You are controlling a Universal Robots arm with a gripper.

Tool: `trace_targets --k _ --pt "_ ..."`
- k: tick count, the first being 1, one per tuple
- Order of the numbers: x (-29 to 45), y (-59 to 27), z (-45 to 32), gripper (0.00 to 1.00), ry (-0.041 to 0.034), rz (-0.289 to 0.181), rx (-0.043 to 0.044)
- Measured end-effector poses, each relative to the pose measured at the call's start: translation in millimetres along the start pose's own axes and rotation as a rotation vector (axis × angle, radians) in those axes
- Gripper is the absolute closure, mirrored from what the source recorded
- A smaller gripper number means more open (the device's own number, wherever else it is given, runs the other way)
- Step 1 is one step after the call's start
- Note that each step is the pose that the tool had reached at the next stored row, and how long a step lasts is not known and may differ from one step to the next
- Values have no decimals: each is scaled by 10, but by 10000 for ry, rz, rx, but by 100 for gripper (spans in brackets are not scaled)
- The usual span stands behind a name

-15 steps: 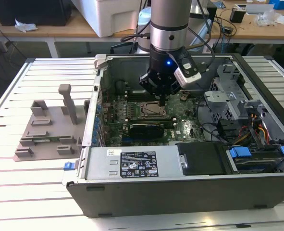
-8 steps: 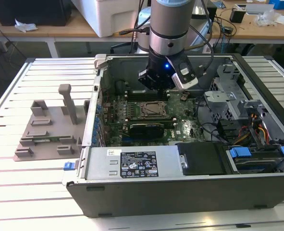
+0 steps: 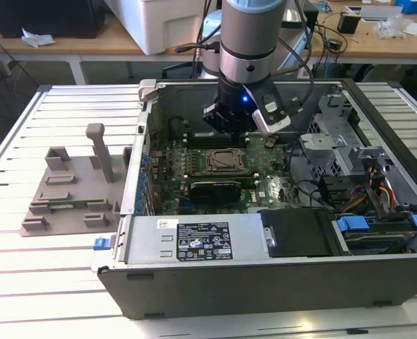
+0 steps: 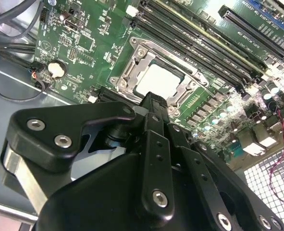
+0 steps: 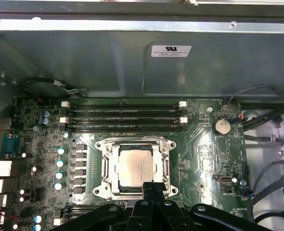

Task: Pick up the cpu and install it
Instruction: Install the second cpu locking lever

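Note:
The cpu (image 5: 134,168) is a silver-grey square chip lying flat in the open motherboard socket (image 5: 102,168), with the metal frame around it. It also shows in the second wrist view (image 4: 162,79) and the exterior view (image 3: 226,161). My black gripper (image 5: 153,188) hangs above the socket, shut with nothing between its fingers. The exterior view has the gripper (image 3: 231,134) inside the open computer case, over the back of the socket. In the second wrist view the gripper (image 4: 154,99) tip hides a corner of the socket frame.
Memory slots (image 5: 125,118) run beside the socket, towards the case wall (image 5: 108,57). Loose cables (image 5: 271,192) and a coin battery (image 5: 221,126) lie to one side. The power supply (image 3: 194,240) and drive bays (image 3: 377,226) line the case front. A grey fixture (image 3: 70,191) stands on the slatted table.

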State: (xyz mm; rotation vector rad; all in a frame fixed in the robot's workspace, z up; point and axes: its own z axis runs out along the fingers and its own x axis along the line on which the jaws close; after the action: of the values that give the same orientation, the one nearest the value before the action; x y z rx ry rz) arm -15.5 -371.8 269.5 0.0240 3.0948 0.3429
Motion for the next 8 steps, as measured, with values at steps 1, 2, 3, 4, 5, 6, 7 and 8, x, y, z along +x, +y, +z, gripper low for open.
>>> trace_targets --k 1,2,3,4,5,6,7,8 --pt "0 -2 2 89 0 1 1" --pt "0 -5 7 89 -1 1 -1" --pt "1 -11 17 89 0 0 -1" --pt "2 -19 29 89 0 0 0" --pt "2 -24 37 89 0 0 0" --pt "4 -35 47 89 0 0 2" --pt "8 -46 53 89 1 0 0" --pt "18 -66 62 89 -1 1 0"
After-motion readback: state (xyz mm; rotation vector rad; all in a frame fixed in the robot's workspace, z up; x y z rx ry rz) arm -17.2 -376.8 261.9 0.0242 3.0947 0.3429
